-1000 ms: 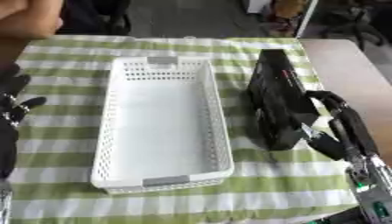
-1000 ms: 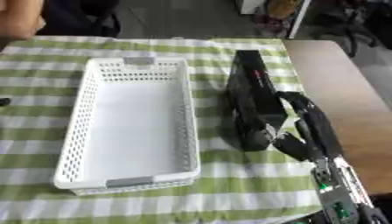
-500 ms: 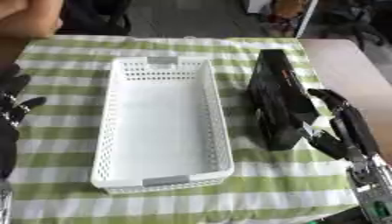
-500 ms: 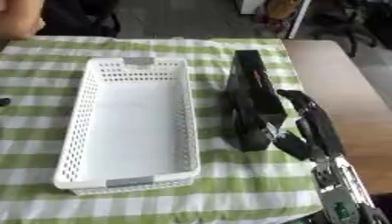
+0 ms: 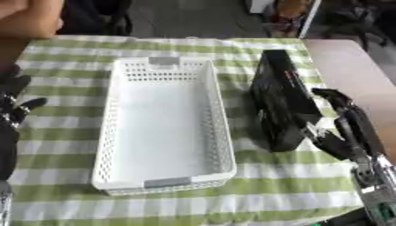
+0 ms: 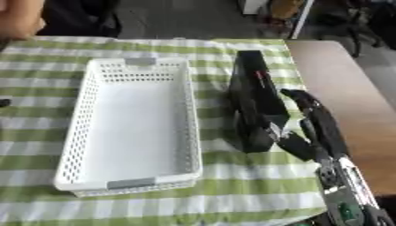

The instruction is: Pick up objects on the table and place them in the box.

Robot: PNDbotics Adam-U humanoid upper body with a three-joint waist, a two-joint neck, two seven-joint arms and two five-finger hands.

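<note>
A long black box-like object (image 5: 278,99) lies on the striped cloth just right of the white perforated box (image 5: 164,123), which holds nothing. My right hand (image 5: 349,128) reaches in from the lower right and sits against the object's near right side. Its fingers are stretched out along that flank and its thumb is at the near corner, so the hand is open. My left hand (image 5: 11,115) rests open at the left edge with its fingers up, away from both things.
The green and white striped cloth (image 5: 232,198) covers the table. A bare brown tabletop (image 6: 340,75) runs along the right. A person's arm (image 5: 31,15) shows at the far left corner, touching nothing.
My right hand has stayed in place beside the black object, with its fingers still open. The object, the box and my left hand stay where they were.
</note>
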